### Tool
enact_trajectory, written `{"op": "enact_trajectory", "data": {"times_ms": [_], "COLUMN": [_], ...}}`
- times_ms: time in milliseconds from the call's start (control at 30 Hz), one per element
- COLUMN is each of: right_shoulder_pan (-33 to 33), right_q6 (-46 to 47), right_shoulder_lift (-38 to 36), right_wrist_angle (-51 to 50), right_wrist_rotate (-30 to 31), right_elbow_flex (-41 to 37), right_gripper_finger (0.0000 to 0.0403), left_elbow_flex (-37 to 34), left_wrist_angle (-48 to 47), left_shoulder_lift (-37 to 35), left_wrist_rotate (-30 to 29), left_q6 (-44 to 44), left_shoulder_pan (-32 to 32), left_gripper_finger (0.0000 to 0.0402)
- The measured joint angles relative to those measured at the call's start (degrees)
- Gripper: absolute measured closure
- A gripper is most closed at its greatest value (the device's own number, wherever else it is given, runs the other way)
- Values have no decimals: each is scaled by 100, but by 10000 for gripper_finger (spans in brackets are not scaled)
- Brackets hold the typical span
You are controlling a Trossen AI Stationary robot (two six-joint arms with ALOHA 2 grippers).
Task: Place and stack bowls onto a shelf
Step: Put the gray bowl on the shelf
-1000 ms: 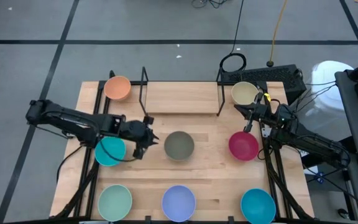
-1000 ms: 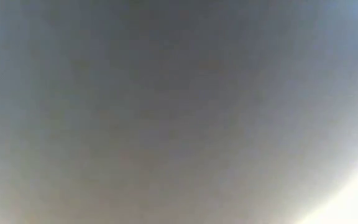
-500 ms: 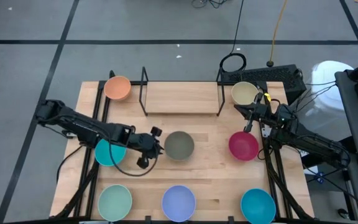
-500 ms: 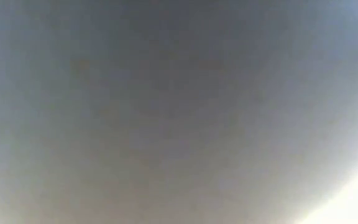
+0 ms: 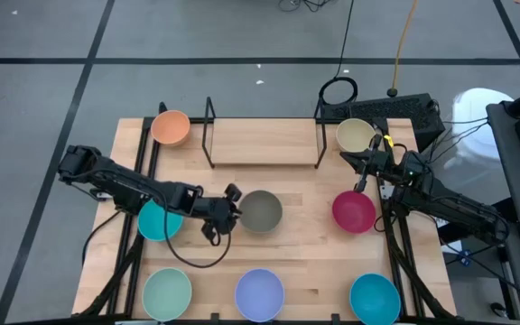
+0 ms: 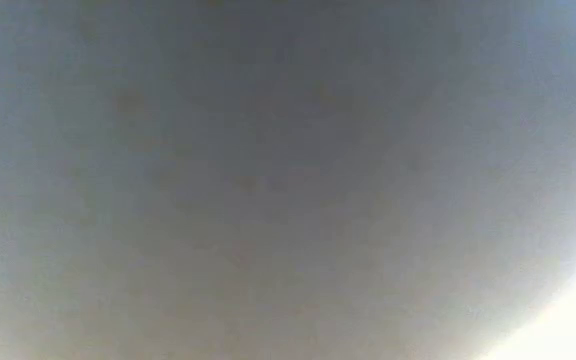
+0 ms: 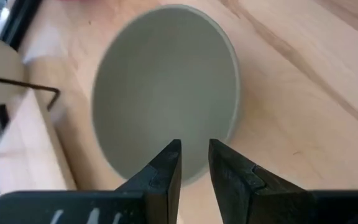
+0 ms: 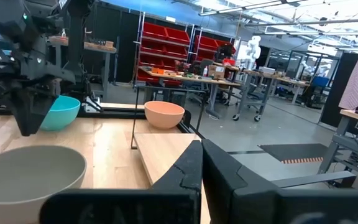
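Note:
Several small bowls rest on their bases on the wooden table. The olive-grey bowl (image 5: 261, 210) (image 7: 166, 93) sits at the middle. My left gripper (image 5: 233, 206) (image 7: 194, 149) slants down at that bowl's left rim, open by a narrow gap, with nothing between its fingers; I see no touch. My right gripper (image 5: 346, 155) (image 8: 201, 155) waits shut in the air beside the cream bowl (image 5: 356, 135). The shelf (image 5: 263, 143), a light board between black wire uprights, stands at the far middle with nothing on it.
The orange bowl (image 5: 171, 127) sits left of the shelf and a teal bowl (image 5: 159, 219) lies under my left arm. The magenta bowl (image 5: 354, 211) is at the right. Mint (image 5: 167, 292), lavender (image 5: 259, 294) and teal (image 5: 374, 298) bowls line the near edge. The low view shows only grey blur.
My left gripper has moved toward the table's right and down, from beside the teal bowl to the olive-grey bowl's left rim, and it has rolled about its own axis. No bowl has moved.

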Motion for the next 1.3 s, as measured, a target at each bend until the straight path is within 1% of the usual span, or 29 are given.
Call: {"op": "enact_trajectory", "data": {"times_ms": [200,367,667,800,867,1033,1233,1300], "right_shoulder_pan": [0,0,-2,-1,-1,0,-2,-2], "right_q6": [-1,-1,-23,-25,-25,-25,-26,-25], "right_shoulder_lift": [0,0,0,0,0,0,-1,4], "right_wrist_angle": [0,0,1,1,1,1,-48,-48], "right_wrist_rotate": [0,0,0,0,0,0,0,2], "right_elbow_flex": [0,0,0,0,0,0,0,0], "right_gripper_finger": [403,403,403,403,403,403,403,403], "left_elbow_flex": [116,118,118,118,118,135,595,783], "left_wrist_angle": [-342,-671,-559,-559,-558,-395,-385,-525], "left_shoulder_lift": [0,0,0,0,0,204,735,909], "left_wrist_rotate": [8,196,206,221,352,479,480,479], "left_q6": [539,970,1571,1643,1612,1626,1997,2054], "left_shoulder_pan": [3,3,3,3,8,10,112,152], "left_gripper_finger": [314,314,314,314,314,314,314,314]}}
